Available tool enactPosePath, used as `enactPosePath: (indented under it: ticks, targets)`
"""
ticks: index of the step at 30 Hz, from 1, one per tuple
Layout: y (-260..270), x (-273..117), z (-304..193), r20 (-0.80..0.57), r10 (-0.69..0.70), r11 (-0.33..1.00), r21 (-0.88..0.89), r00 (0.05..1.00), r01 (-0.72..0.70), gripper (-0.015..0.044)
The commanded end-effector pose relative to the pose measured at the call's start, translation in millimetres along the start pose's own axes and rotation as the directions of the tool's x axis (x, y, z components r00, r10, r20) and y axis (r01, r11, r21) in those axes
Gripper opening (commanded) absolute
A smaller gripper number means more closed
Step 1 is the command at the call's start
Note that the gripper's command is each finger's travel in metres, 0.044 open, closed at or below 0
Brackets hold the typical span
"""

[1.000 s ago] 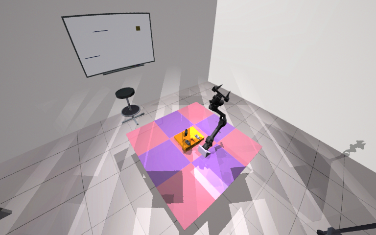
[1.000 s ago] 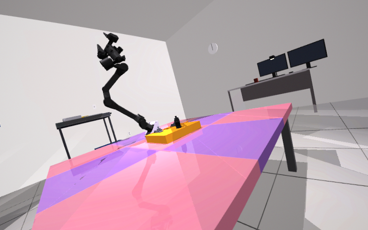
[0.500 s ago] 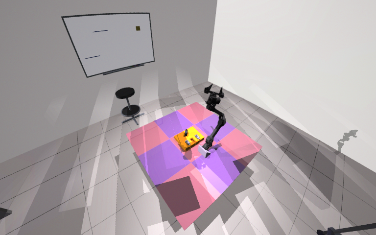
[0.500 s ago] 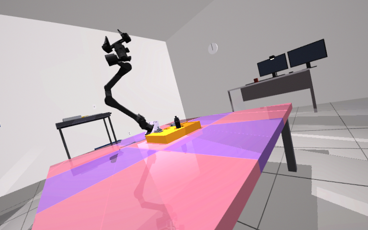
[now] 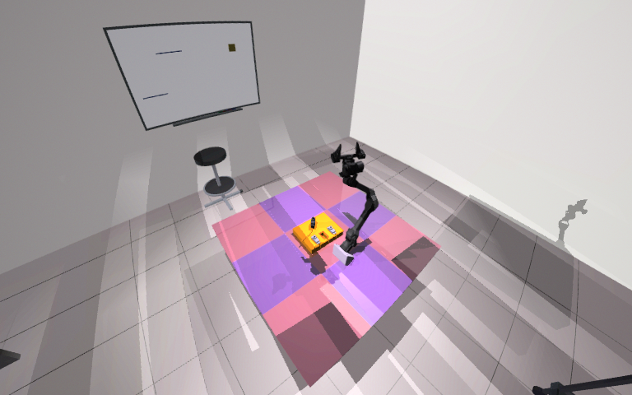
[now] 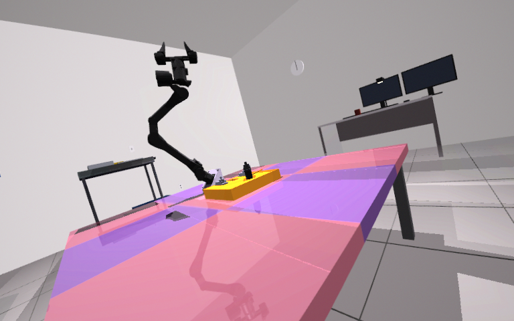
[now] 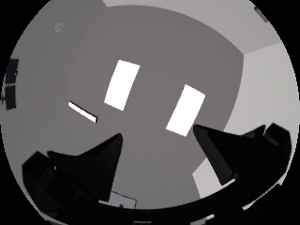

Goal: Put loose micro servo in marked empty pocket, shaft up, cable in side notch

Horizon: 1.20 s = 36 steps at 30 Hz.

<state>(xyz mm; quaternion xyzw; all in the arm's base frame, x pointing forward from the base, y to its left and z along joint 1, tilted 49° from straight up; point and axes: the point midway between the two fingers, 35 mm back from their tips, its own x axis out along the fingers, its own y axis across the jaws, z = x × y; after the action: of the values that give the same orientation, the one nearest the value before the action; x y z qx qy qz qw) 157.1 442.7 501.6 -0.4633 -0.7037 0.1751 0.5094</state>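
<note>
The orange deck lies on the table. A small black upright piece stands on it, with a thin line like a cable beside it in the top view; whether this is the loose micro servo is too small to tell. A dark opening shows between two grey parts on the deck. Ears, output shaft and side notch cannot be made out. My gripper is open and empty, high above the table and pointing up, far from the deck. The wrist view shows no deck.
The arm's pale base stands close beside the deck. The table has pink and purple squares with strong shadows and reflections. A stool, a whiteboard and a desk with monitors are beyond the table.
</note>
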Motion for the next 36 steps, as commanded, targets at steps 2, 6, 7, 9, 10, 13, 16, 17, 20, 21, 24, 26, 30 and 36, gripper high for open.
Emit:
enactPosePath:
  ticks: [2,6,7,9,10,13,16,17,20,21,24,26,30,36]
  targets:
    - [32,-4,-8,-0.034,0.104,0.985,0.144,0.994,-0.098,0.0440]
    - [54,-8,-14,-0.055,0.181,0.953,0.257,0.982,-0.162,0.0440]
    - [60,-9,-15,-0.060,0.201,0.942,0.285,0.978,-0.176,0.0440]
    - [71,-12,-18,-0.070,0.240,0.918,0.340,0.968,-0.203,0.0440]
    - [77,-13,-19,-0.075,0.259,0.905,0.367,0.963,-0.215,0.0440]
    - [93,-19,-23,-0.088,0.317,0.860,0.447,0.944,-0.247,0.0440]
    - [109,-25,-26,-0.101,0.374,0.808,0.523,0.922,-0.271,0.0440]
    - [115,-27,-27,-0.105,0.393,0.789,0.548,0.914,-0.277,0.0440]
    - [131,-34,-30,-0.116,0.449,0.730,0.619,0.886,-0.289,0.0440]
    - [136,-37,-31,-0.120,0.467,0.709,0.642,0.876,-0.291,0.0440]
    - [152,-45,-34,-0.129,0.522,0.646,0.705,0.843,-0.291,0.0440]
    - [162,-53,-38,-0.139,0.554,0.624,0.722,0.821,-0.299,0.0440]
    - [179,-64,-41,-0.148,0.613,0.547,0.789,0.776,-0.282,0.0440]
    - [207,-86,-45,-0.159,0.708,0.415,0.882,0.688,-0.224,0.0440]
